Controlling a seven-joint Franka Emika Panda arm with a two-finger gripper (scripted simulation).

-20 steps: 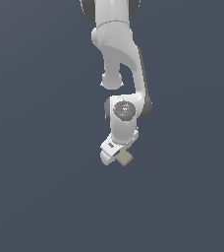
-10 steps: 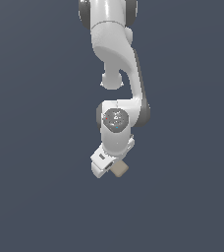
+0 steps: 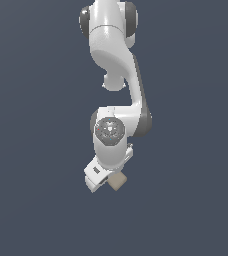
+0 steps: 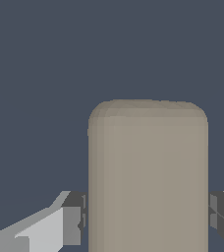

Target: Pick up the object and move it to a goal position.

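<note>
Filling the middle of the wrist view, a plain tan block (image 4: 148, 177) with rounded corners sits between two dark grey finger pads (image 4: 74, 219), one touching each of its sides. The fingers are closed onto the block and grip it. A pale grey finger body runs out from the pad on one side; on the other side only the dark pad shows at the picture's edge. Behind the block there is only a flat, dark blue-grey background (image 4: 45, 74).

In the exterior view, the same block (image 3: 117, 181) appears as a small beige box at the lower end of the white arm (image 3: 113, 90). It pokes out from under the white gripper (image 3: 106, 181) toward the exterior view's right, and is smaller than the gripper. The gripper is tilted, its boxy white end angled down toward the exterior view's left. Just above it sits a round grey joint cap (image 3: 109, 130). From there the arm rises through a dark-banded elbow to its shoulder at the top of the picture. The same dark blue-grey background (image 3: 31, 150) surrounds everything, and no surface edge can be made out beneath the block.
</note>
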